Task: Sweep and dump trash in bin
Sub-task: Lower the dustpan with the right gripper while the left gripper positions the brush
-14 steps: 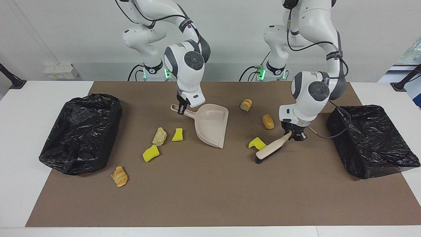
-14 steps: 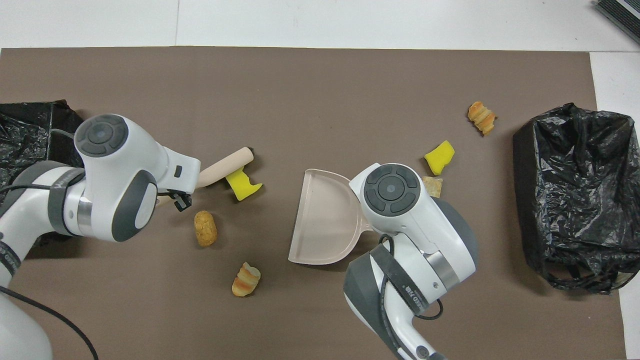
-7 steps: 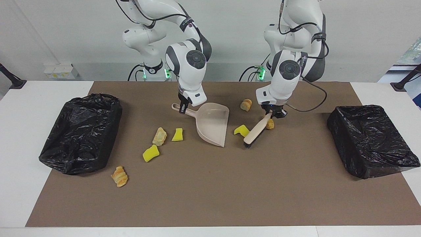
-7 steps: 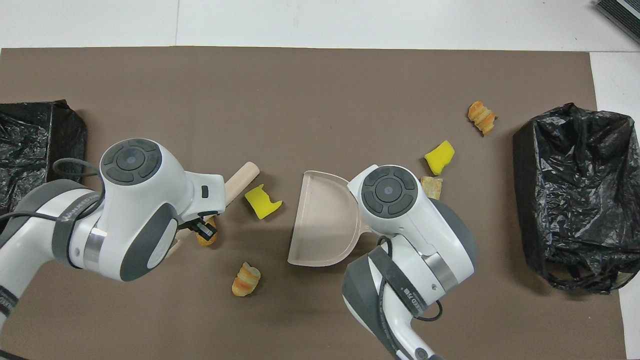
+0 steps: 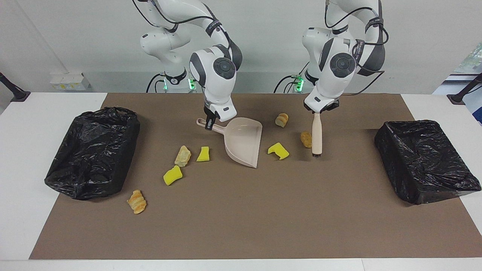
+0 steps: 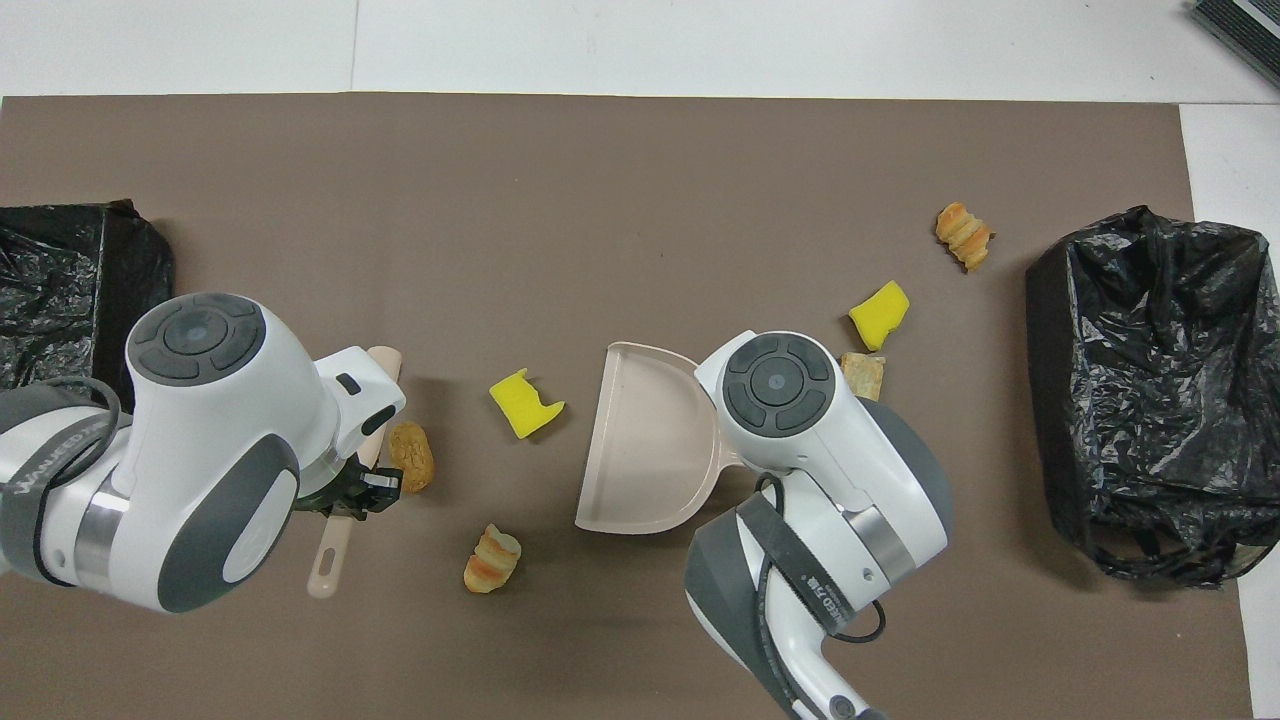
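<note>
The right hand is clamped on the handle of the beige dustpan, which rests on the brown mat near the middle of the counter, its open mouth turned toward the left arm's end. The left hand is clamped on the handle of the beige brush, holding it closer to level than upright, with its bristles lifted above the mat. Just beside the brush lies a golden pastry piece; a yellow sponge chunk lies between it and the dustpan's mouth, and a bread piece sits nearer to the robots. Toward the right arm's end are a tan piece beside a yellow chunk, another yellow chunk farther from the robots, and a croissant-like piece farthest out. A bin lined with black plastic stands at each end of the mat: one at the right arm's end, the other at the left arm's end.
</note>
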Controlling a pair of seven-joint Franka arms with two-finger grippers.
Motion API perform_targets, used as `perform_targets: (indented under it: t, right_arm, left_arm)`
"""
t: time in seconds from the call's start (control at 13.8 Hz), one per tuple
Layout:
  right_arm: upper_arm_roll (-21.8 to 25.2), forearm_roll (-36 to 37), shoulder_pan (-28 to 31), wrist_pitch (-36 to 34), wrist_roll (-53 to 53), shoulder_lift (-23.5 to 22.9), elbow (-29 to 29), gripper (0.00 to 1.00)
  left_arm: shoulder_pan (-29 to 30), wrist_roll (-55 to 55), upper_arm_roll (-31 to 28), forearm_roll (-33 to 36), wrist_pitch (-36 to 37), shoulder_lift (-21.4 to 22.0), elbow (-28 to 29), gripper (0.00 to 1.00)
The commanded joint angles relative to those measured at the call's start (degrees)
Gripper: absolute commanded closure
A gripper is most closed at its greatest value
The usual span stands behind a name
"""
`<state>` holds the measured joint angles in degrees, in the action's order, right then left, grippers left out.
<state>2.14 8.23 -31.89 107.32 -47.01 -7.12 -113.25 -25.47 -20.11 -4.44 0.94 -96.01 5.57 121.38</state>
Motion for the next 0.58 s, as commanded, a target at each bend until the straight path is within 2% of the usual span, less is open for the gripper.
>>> perform_targets:
  t: [0.0,0.15,0.51]
  right_arm:
    - [-0.2,1.1,0.0,3.1,-4.0,2.3,-3.8,1.00]
    - [-0.2,1.3,-0.3,3.6,-4.9,3.2,-5.0,1.00]
    - [-0.2,2.8,-2.5,5.4,-6.1,5.2,-8.2,1.00]
  left_arm:
    - [0.4,-9.6,0.2,0.8,-2.6,6.8,9.9,1.00]
    - [0.5,-14.4,0.2,0.8,-2.8,10.2,14.7,1.00]
    - [-1.2,-22.1,0.5,-1.7,-12.7,9.9,19.6,1.00]
